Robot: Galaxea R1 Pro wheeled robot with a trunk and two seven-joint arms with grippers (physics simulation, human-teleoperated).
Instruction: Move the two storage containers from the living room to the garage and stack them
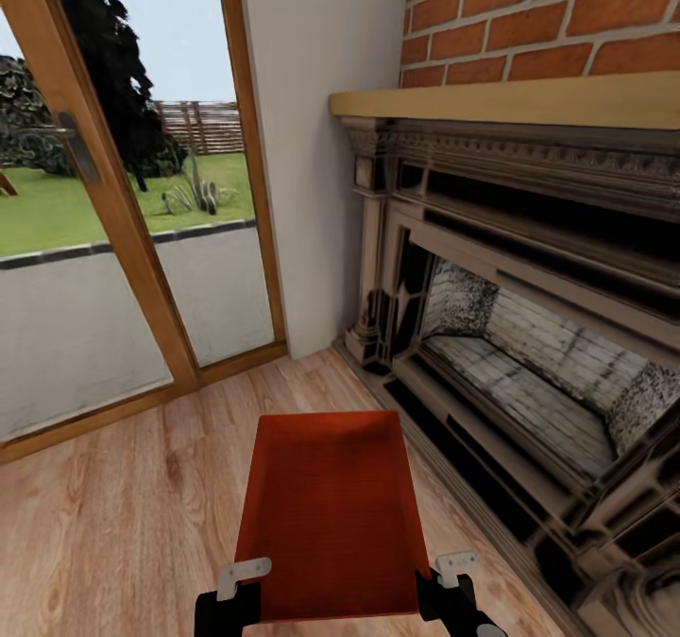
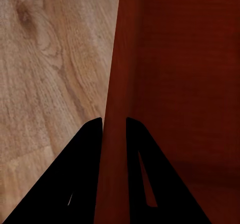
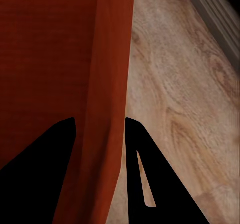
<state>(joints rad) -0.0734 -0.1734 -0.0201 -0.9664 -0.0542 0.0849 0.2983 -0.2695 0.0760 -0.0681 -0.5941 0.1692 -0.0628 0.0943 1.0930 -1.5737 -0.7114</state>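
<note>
Clearly the bin [image 1: 326,514] is carried between both arms, held over the wood floor [image 1: 123,524] near the fireplace [image 1: 529,335]. The left gripper [image 2: 114,126] pinches its left wall, the right gripper [image 3: 99,126] its right wall, presumably so it stays level and balanced on the way to the garage.

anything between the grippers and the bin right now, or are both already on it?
Nothing visible stands between them. The left gripper straddles one side wall of the storage container, and the right gripper straddles the opposite wall, a finger on each side. The left looks pinched on the wall; the right's grip looks looser.
</note>
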